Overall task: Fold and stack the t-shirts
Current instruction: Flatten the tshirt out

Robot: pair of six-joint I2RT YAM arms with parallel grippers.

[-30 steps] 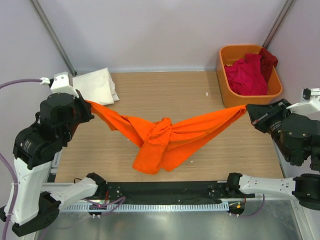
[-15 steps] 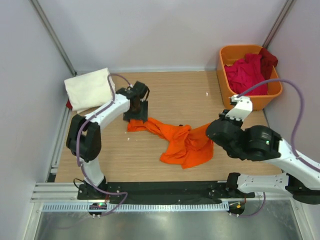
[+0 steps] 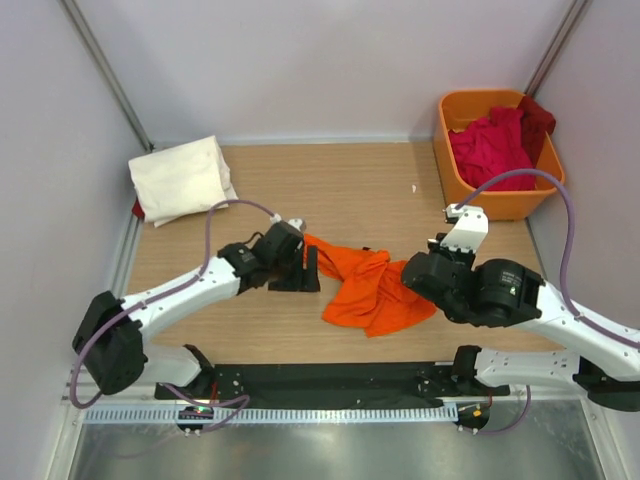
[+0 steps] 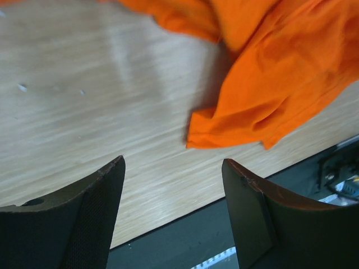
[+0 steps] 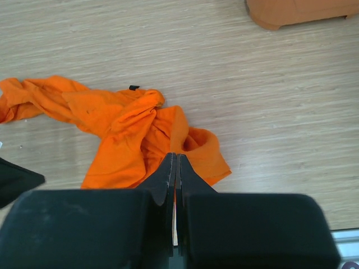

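The orange shirt (image 3: 365,290) lies crumpled in soft, twisted folds on the wood-grain table (image 3: 400,190), between our arms. Our left claw (image 4: 174,162) gapes wide just beside it, holding nothing — our right claw (image 5: 175,156) is shut on nothing, well above the cloth.

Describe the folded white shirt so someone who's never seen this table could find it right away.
Start at the wooden table and go to its far left corner. The cream-white t-shirt lies there. It is the only pale one and the only one folded flat: the orange t-shirt is crumpled mid-table, and the red t-shirts are heaped in the tub.
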